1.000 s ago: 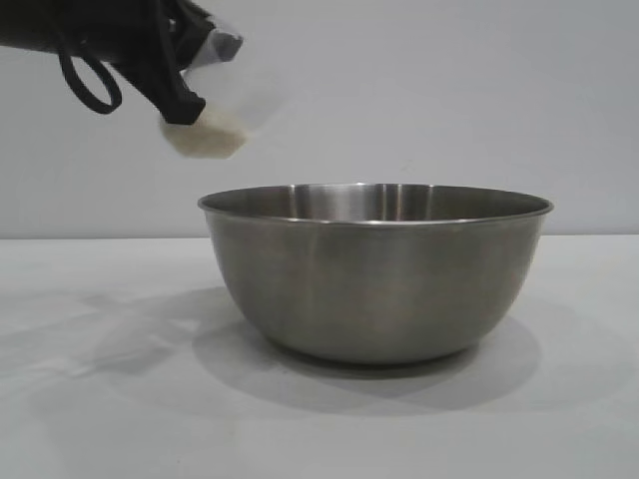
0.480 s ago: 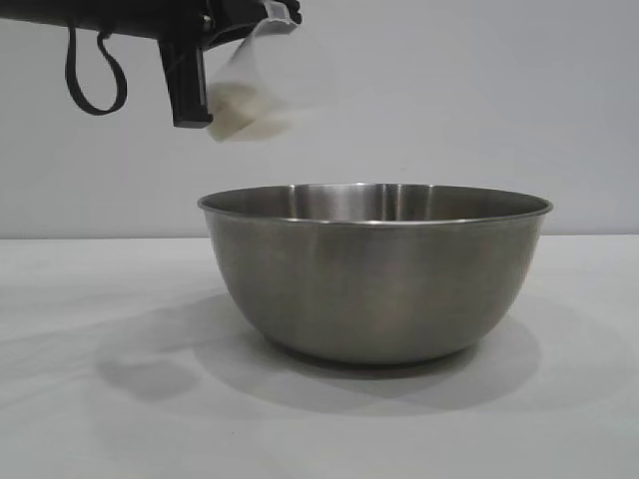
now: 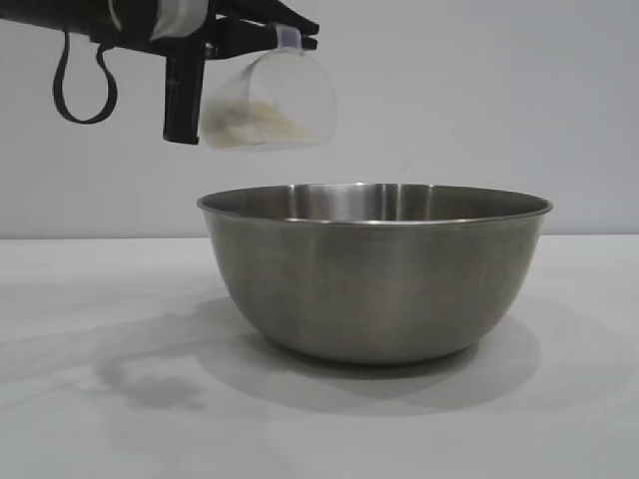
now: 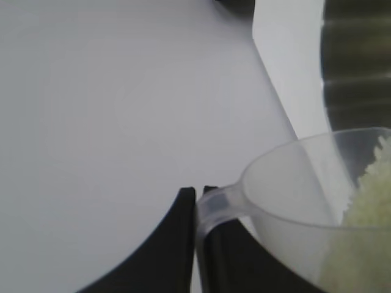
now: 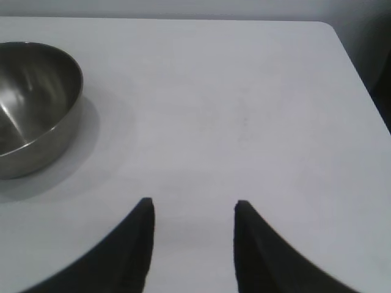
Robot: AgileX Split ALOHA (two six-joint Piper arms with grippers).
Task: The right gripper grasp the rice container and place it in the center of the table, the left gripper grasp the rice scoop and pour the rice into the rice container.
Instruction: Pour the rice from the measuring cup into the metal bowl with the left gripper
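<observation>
The rice container (image 3: 374, 289), a large steel bowl, stands on the white table (image 3: 100, 419). Above its left rim hangs the rice scoop (image 3: 280, 100), a clear plastic cup tipped on its side. Pale rice (image 3: 250, 125) lies along its lower wall. My left gripper (image 3: 303, 35) is shut on the scoop's handle. The left wrist view shows that grip (image 4: 198, 192), with the scoop (image 4: 293, 183), the rice (image 4: 369, 189) and the bowl (image 4: 354, 61) below. My right gripper (image 5: 192, 207) hovers open and empty over bare table, well away from the bowl (image 5: 36, 116).
A plain pale wall stands behind the table. In the right wrist view the table's far corner (image 5: 327, 27) and side edge show, with bare surface (image 5: 244, 91) between the bowl and that edge.
My left gripper has carried the scoop up and to the right, toward the bowl, and turned it onto its side. The bowl has not moved.
</observation>
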